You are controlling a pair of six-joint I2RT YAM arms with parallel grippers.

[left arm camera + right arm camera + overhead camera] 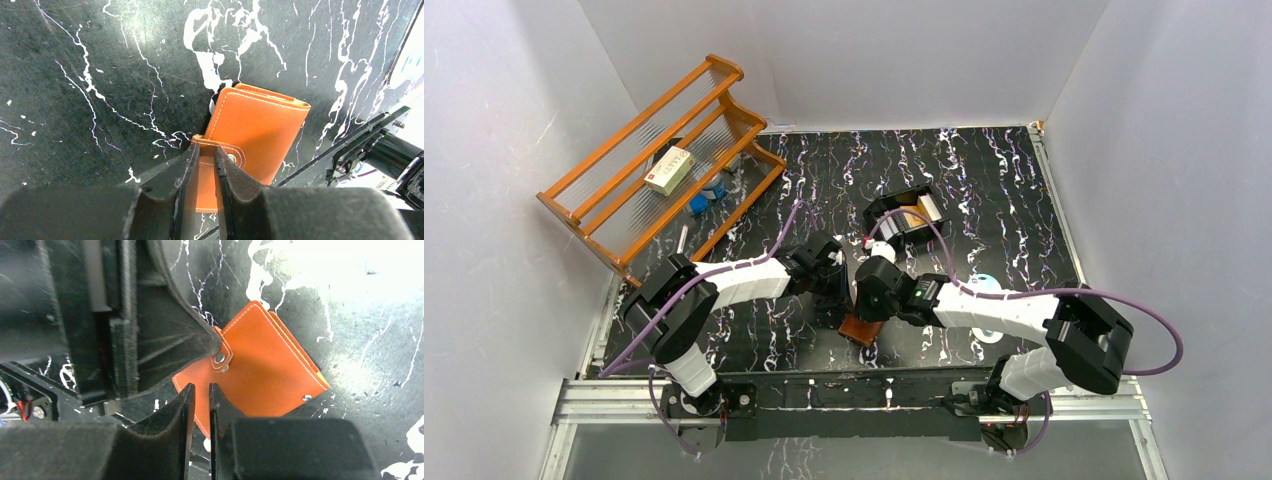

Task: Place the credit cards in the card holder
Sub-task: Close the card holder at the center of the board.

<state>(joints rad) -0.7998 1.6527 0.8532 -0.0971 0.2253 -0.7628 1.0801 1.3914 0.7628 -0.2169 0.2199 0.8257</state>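
The card holder (260,127) is lying flat on the counter (984,200), near the front edge at ctr, between the two arms. The left fingers (240,185) are clamping the holder's strap tab (231,158) (the one carrying the round metal snap), w/ the tab pinched between both pads. The tab is sitting right at the stud (306,397) on the cover, nearly touching it; the holder is lying folded over but unfastened. The right fingers (175,420) are positioned at one edge of the holder, just beside the tab, w/ only a narrow slot between them. Leather is showing through that slot, but whether they are pinching it cannot be told. The credit cards (916,213) are sitting in the black tray (886,212), further back on the counter and apart from the holder, w/ orange and white surfaces showing. A wooden rack (624,140) is leaning at the rear-left w/ a white packet (669,168) resting on it.
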